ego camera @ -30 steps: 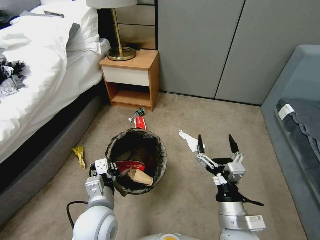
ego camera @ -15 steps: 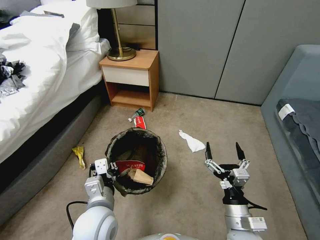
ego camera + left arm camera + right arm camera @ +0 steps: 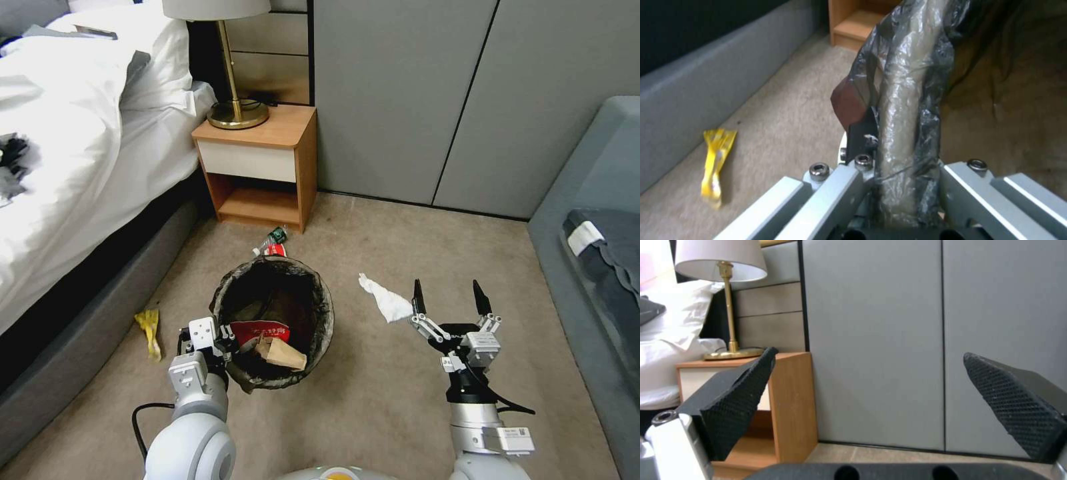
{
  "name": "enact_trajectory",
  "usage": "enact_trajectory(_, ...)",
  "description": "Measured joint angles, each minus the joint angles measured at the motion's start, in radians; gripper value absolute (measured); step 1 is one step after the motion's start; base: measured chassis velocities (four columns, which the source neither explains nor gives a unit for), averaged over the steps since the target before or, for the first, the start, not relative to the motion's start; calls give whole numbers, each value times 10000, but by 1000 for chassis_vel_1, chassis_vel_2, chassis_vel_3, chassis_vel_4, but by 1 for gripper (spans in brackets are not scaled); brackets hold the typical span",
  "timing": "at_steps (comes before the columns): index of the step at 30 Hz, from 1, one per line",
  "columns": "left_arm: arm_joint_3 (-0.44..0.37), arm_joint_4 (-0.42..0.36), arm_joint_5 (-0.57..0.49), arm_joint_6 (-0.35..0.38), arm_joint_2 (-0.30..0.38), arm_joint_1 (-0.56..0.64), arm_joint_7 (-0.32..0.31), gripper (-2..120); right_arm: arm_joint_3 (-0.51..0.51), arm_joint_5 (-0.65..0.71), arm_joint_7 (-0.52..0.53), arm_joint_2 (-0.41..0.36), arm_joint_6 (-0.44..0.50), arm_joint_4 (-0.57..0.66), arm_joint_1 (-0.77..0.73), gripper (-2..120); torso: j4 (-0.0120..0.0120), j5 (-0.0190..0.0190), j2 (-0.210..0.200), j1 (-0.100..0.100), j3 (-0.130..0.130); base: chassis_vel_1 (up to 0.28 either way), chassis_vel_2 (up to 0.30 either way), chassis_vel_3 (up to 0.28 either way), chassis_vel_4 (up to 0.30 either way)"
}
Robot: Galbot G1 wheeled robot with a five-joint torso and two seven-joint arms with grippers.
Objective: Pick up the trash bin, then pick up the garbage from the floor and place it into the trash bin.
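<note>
**A:** So what's the room like? Beige short-pile carpet [image 3: 400,413], flat grey wall panels [image 3: 400,100], and a wooden nightstand [image 3: 257,170] with a brass lamp [image 3: 230,100] on it, right?

**B:** Yep, with a bed [image 3: 73,153] in rumpled white linen just beside the nightstand. The trash bin [image 3: 273,323] sits on the carpet in front of the nightstand: round, with a crinkly dark bag over its rim, a red wrapper and a brown paper scrap inside.

**A:** Grippers?

**B:** The left gripper [image 3: 223,341] is clamped on the bin's near rim; the left wrist view shows the glossy bag pinched between its fingers. The right gripper [image 3: 448,299] hovers spread wide, holding nothing, farther from the nightstand than the bin.

**A:** Loose garbage?

**B:** A crumpled white tissue [image 3: 385,298] appears next to its left finger in the head view. A tiny bottle [image 3: 272,239] lies between nightstand and bin. A twisted yellow wrapper [image 3: 148,325] lies near the bed base.
</note>
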Motion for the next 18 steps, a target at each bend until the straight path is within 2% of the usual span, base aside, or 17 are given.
enact_trajectory(9, -3, 0, 6, -7, -4, 18, 0, 0, -12, 81, -283, 3, 174, 36, 150, 100, -2, -6, 0, 2, 1, -132, 129, 144, -132)
enact_trajectory(18, 1, -14, 37, -32, -36, 57, 4, 0, 2, -8, -434, -12, 224, -2, 309, 100, -2, -5, 0, 0, -3, -2, 5, 7, 2)
